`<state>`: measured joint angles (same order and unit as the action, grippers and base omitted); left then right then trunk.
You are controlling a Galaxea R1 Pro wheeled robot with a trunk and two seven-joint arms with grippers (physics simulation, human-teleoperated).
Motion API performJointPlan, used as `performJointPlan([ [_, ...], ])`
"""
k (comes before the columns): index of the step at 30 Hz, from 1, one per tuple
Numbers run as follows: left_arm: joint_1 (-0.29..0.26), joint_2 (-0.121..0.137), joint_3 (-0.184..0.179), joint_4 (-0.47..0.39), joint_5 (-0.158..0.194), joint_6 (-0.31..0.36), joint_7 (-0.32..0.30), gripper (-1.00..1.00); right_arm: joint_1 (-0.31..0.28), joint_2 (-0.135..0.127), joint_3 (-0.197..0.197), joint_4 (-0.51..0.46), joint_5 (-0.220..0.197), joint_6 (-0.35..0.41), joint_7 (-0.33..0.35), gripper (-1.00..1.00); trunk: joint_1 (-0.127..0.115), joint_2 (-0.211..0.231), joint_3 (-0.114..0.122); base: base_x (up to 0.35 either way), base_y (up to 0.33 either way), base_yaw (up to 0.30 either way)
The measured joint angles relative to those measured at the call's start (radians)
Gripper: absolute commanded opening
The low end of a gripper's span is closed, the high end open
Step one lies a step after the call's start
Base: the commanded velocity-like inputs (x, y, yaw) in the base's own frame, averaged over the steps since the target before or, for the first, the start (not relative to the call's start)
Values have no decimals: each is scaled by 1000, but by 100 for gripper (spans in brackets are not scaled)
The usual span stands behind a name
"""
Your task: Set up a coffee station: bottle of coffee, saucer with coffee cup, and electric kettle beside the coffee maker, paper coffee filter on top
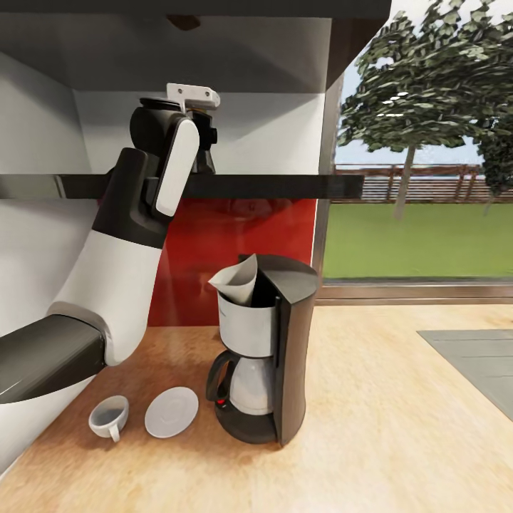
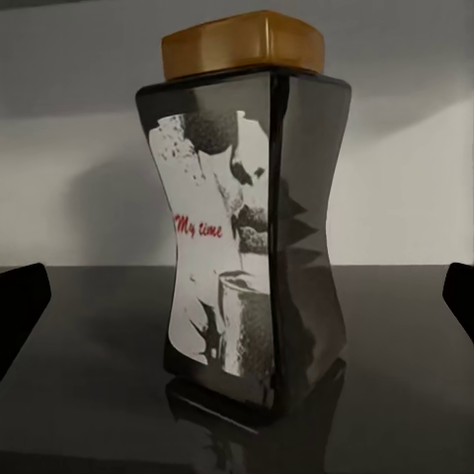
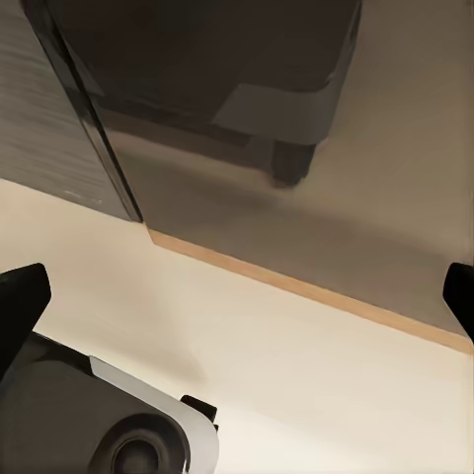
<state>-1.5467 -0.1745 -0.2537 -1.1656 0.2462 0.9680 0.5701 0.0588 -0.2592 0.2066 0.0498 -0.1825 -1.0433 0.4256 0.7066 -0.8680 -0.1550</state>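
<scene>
Two dark fingertips [image 2: 20, 306] of the left gripper [image 2: 237, 301] are spread wide, ungrasping, flanking the bottle of coffee [image 2: 247, 237] upright on the kitchen shelf [image 2: 89, 395]; closure should be centred at the jar's narrowed waist.

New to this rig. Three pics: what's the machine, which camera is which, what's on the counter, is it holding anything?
It is a simulated wheeled robot with two arms, each ending in a two-finger gripper.

Head view: a camera on the robot's head. The left arm reaches up to the kitchen shelf, a thin black wall board. On the kitchen countertop stand the coffee maker with the paper coffee filter on top, the saucer beside it, and the coffee cup next to the saucer, not on it.

Left wrist view: a camera near the left gripper. The bottle of coffee stands on the shelf between its open fingers, not yet gripped.

Right wrist view: the right gripper hangs open and empty, pointing at the floor.
</scene>
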Motion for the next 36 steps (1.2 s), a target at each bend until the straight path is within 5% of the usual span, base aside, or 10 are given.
performJointPlan([
  [36, 0, 0, 0, 0, 0, 0, 0, 100, 0, 0, 0, 0, -1, -1, 0, 100, 0, 0, 0, 101, 0, 0],
])
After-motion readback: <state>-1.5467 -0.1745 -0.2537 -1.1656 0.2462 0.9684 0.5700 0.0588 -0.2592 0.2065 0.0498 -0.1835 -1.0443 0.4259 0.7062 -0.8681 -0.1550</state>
